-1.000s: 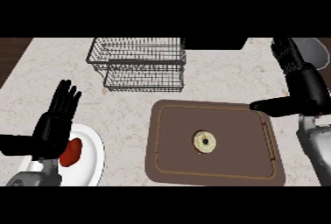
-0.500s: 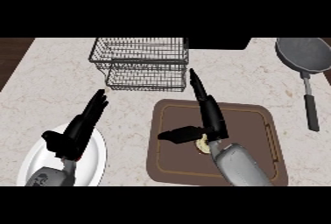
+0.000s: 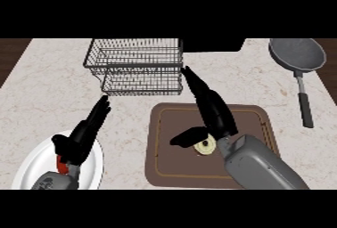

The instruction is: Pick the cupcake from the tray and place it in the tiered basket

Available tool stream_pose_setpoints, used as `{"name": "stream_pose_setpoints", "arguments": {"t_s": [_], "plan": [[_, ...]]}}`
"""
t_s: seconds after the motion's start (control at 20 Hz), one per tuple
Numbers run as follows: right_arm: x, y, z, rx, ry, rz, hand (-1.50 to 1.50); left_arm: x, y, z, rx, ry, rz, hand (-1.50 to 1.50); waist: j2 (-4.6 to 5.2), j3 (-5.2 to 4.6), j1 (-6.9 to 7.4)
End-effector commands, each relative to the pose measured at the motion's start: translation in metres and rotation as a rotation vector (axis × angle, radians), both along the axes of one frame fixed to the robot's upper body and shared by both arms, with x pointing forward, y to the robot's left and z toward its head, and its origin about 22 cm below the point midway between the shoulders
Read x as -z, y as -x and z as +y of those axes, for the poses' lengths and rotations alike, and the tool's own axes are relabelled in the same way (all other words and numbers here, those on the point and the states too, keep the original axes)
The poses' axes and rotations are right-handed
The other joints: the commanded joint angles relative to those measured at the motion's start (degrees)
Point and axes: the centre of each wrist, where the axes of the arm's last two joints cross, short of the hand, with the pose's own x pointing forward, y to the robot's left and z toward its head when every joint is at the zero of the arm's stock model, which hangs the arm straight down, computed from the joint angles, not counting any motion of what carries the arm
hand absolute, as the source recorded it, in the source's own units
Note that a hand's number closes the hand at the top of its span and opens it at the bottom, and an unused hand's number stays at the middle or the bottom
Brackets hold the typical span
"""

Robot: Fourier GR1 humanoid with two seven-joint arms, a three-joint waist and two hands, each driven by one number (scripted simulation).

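Head view showed the cupcake [image 3: 207, 145] on the brown tray [image 3: 253, 116], partly hidden under the right hand [image 3: 212, 109]. That hand's fingers [image 3: 197, 84] stretched toward 11 o'clock, the thumb apart beside the cupcake, nothing held. The tiered basket [image 3: 135, 67] stood on the bench [image 3: 46, 98] at 11 o'clock. The left hand [image 3: 82, 136] rested open-fingered over a white plate [image 3: 30, 167] at 8 o'clock. A pan [image 3: 297, 55] lay at 2 o'clock.

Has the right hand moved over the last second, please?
Yes. The right hand has swung in from the pan side to above the brown tray, its thumb beside the cupcake.
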Motion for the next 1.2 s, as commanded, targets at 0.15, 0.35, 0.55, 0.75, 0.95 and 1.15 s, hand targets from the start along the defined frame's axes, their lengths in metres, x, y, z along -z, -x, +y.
{"name": "stream_pose_setpoints", "arguments": {"t_s": [0.15,0.35,0.55,0.75,0.95,1.15], "plan": [[-0.031,-0.003,-0.005,-0.034,0.655,0.133,-1.5,0.001,-0.004,-0.009,0.013,0.0,0.009,0.0,-0.37,-0.2,-0.33],[-0.068,0.022,0.022,-0.088,0.784,0.228,-1.5,0.002,-0.003,0.004,0.0,0.007,0.014,0.0,0.03,0.11,-0.01],[-0.088,0.05,0.041,-0.068,0.812,0.288,-1.5,-0.005,-0.018,0.01,-0.001,-0.009,-0.015,0.0,0.55,0.25,0.02],[-0.088,0.07,0.038,-0.045,0.805,0.317,-1.5,-0.004,-0.009,-0.004,0.001,0.015,-0.02,0.0,0.46,0.31,0.18],[-0.09,0.059,0.046,0.076,0.758,0.259,-1.5,-0.005,-0.005,0.005,0.001,0.008,-0.005,0.0,0.61,0.33,1.06],[-0.068,0.051,0.04,0.118,0.925,0.306,-1.5,0.001,-0.005,-0.007,0.028,-0.001,-0.017,0.0,0.58,0.24,0.73]]}}
